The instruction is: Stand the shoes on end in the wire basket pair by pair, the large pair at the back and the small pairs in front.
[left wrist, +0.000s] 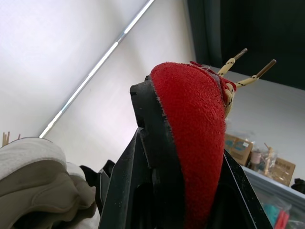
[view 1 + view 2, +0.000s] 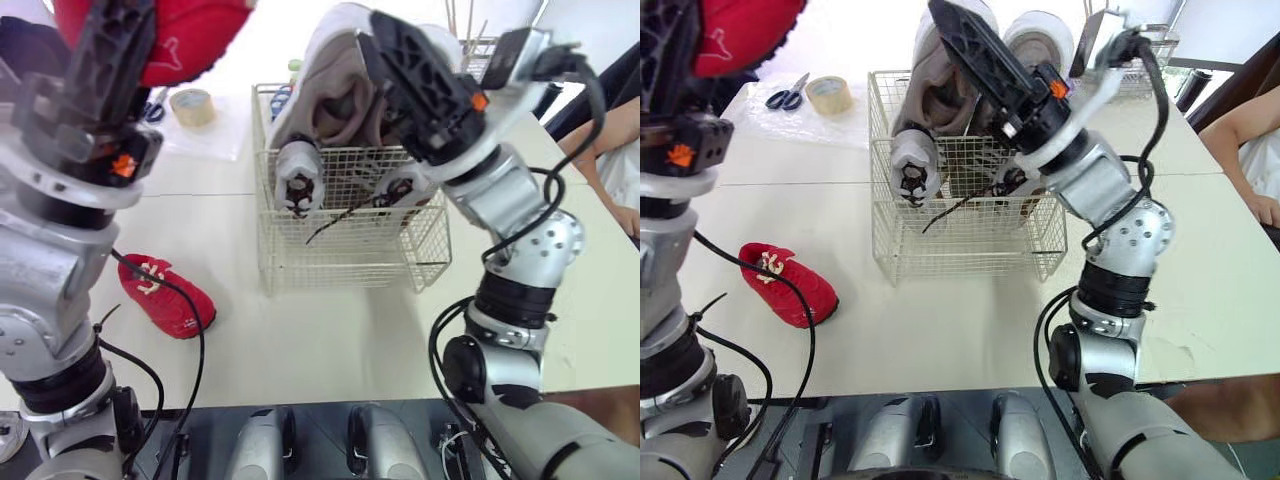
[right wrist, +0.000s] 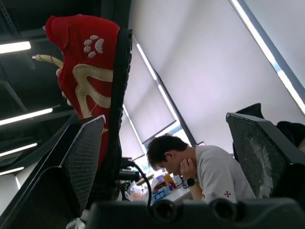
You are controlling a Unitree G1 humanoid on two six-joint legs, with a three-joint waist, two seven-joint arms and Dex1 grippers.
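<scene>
My left gripper [image 2: 118, 45] is raised high at the left, shut on a small red shoe [image 2: 175, 35] with a cream lace [image 1: 228, 93]. Its mate, another red shoe [image 2: 166, 296], stands upright on the white table, left of the wire basket [image 2: 345, 262]. Two large grey-white shoes [image 2: 305, 150] stand on end inside the basket, their laces hanging through the wire. My right gripper [image 2: 405, 60] hovers above the basket's right side, open, with nothing between its fingers [image 3: 78, 157].
A tape roll [image 2: 192, 106] and blue scissors [image 2: 787, 97] lie at the back left of the table. A second wire rack [image 2: 480, 50] stands behind the basket. A person's arm [image 2: 610, 150] rests at the table's right edge.
</scene>
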